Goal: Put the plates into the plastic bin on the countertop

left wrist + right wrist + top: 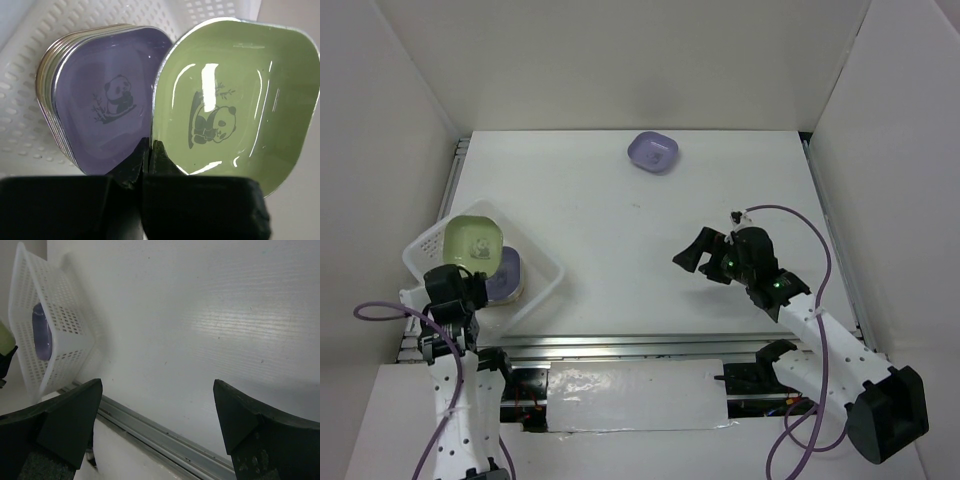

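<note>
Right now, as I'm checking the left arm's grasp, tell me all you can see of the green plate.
The green plate is a glossy, shallow rounded-square dish with a dark panda-and-bamboo print at its centre; it looks like hard plastic or glazed ceramic. The left gripper pinches its rim, holding it over the bin, beside a stack topped by a purple plate. Whether it touches that stack is unclear.

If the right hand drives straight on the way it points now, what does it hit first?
Most likely the bare countertop: the open right hand aims down at it, with the plastic bin off to the side of that line. Depth is uncertain.
</note>
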Controlling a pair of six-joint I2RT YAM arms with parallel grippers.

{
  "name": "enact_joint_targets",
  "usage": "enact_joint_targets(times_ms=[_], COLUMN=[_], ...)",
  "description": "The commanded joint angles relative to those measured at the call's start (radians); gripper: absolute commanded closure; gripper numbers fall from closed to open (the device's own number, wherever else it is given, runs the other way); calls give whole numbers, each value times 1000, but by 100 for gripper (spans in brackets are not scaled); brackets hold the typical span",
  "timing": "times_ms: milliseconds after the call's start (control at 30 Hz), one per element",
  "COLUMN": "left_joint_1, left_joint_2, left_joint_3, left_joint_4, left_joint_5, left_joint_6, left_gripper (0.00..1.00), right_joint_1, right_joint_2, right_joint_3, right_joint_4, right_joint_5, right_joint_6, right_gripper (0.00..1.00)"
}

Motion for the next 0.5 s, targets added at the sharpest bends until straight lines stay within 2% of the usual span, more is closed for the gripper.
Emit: enact_joint_targets(times_ms=[0, 100, 133, 167, 200, 233, 267, 333, 467], left_joint_1=[5, 3, 3, 3, 2, 0, -1, -4, -9], left_joint_2=[14, 50, 54, 62, 62, 60, 54, 38, -4], left_joint_3=[-2, 14, 19, 24, 31, 50, 57, 86, 180], left_joint_4=[14, 2, -1, -2, -10, -39, -48, -79, -110], left_joint_5=[-11, -9, -6, -2, 1, 5, 5, 9, 11], left_joint_6=[-119, -104, -101, -92, -89, -92, -89, -78, -17], left_gripper=[100, 100, 91, 79, 48, 39, 23, 1, 1], right_joint_1=[19, 21, 19, 19, 19, 19, 18, 15, 13], right_joint_2=[1, -11, -17, -20, -20, -20, -17, -7, 13], right_joint_3=[20, 14, 9, 11, 9, 14, 15, 28, 48], right_joint_4=[11, 16, 16, 16, 14, 13, 13, 14, 14], right_joint_5=[-14, -11, -9, -9, -7, -3, -3, -6, 2], right_joint_6=[-14, -16, -16, -17, -19, -22, -22, -23, -28], right_gripper=[0, 0, 0, 0, 0, 0, 0, 0, 0])
